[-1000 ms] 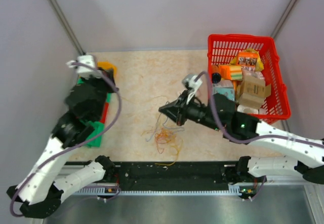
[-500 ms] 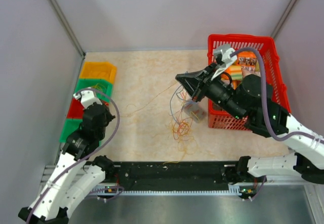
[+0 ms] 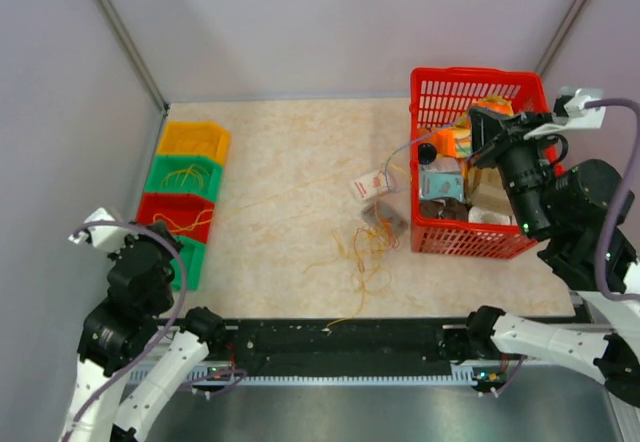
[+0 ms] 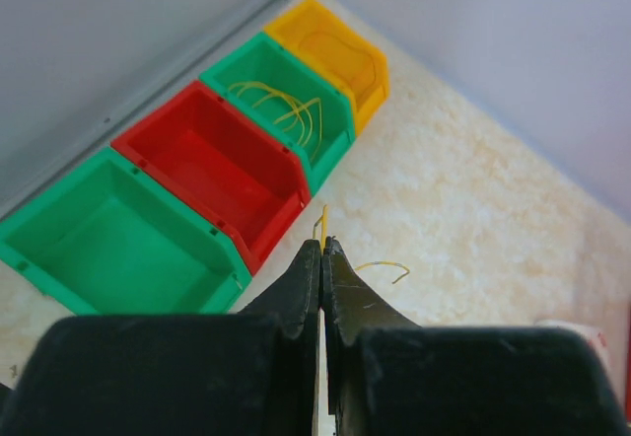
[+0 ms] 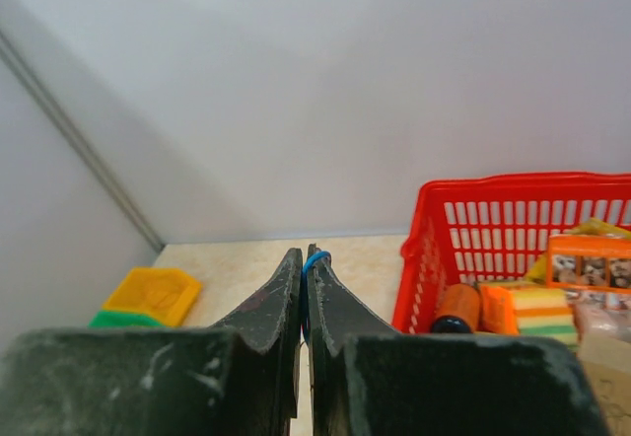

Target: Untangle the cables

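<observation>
Both arms have drawn apart since a second ago. In the top view the left arm (image 3: 135, 277) has backed away from the bins into the lower left corner. The right arm (image 3: 560, 197) has swung from mid-bench to the right edge, above the red basket (image 3: 480, 84). The right pincer (image 3: 478, 120) points left over the basket's contents. The cables (image 3: 362, 250), a loose orange and yellow tangle, lie on the bench (image 3: 280, 142) just left of the basket, below a small white tag (image 3: 370, 184). Four bins line the left side, and the upper green bin (image 3: 182, 177) holds yellow strands.

From the left wrist, the left pincer (image 4: 322, 251) sits at lower centre, just right of the red bin (image 4: 207, 165). It is pressed together on a yellow strand (image 4: 321, 221) that pokes out past its tips.

From the right wrist, the right pincer (image 5: 305, 258) is pressed together on a blue strand (image 5: 315, 255) at its tips, with the basket at the right of the frame.
</observation>
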You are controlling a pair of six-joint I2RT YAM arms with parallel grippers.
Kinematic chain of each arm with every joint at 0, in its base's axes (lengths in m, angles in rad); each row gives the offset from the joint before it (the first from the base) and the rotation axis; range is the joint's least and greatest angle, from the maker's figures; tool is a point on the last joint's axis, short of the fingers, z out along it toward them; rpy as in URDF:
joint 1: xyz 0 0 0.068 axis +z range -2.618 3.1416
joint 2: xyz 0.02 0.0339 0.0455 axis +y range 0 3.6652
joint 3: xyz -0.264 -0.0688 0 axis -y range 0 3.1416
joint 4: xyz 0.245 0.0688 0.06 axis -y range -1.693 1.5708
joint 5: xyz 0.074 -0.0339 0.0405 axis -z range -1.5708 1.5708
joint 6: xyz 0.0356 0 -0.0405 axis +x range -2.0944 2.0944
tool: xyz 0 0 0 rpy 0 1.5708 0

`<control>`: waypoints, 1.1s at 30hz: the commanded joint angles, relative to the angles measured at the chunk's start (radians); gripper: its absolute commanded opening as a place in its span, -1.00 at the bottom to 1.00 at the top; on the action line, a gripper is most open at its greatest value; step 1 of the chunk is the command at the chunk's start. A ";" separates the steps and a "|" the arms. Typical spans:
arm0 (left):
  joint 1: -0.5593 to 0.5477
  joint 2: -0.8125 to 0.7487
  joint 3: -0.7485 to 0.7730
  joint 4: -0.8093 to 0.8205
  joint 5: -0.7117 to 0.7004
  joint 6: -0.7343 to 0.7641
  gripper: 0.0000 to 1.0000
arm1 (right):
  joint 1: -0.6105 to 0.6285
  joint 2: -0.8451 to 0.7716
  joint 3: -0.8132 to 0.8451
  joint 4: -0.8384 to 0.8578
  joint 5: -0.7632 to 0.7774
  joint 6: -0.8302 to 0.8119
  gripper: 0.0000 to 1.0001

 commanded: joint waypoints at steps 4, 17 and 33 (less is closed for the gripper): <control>0.004 -0.040 0.219 -0.093 -0.251 0.095 -1.00 | -0.306 0.130 0.002 -0.073 -0.213 0.090 -1.00; -0.016 -0.024 0.305 0.010 -0.074 0.267 -1.00 | -0.671 0.241 0.165 -0.138 -0.642 0.213 -1.00; -0.041 0.524 0.002 0.675 1.343 0.010 -1.00 | -0.441 0.262 0.018 0.143 -1.184 0.512 -1.00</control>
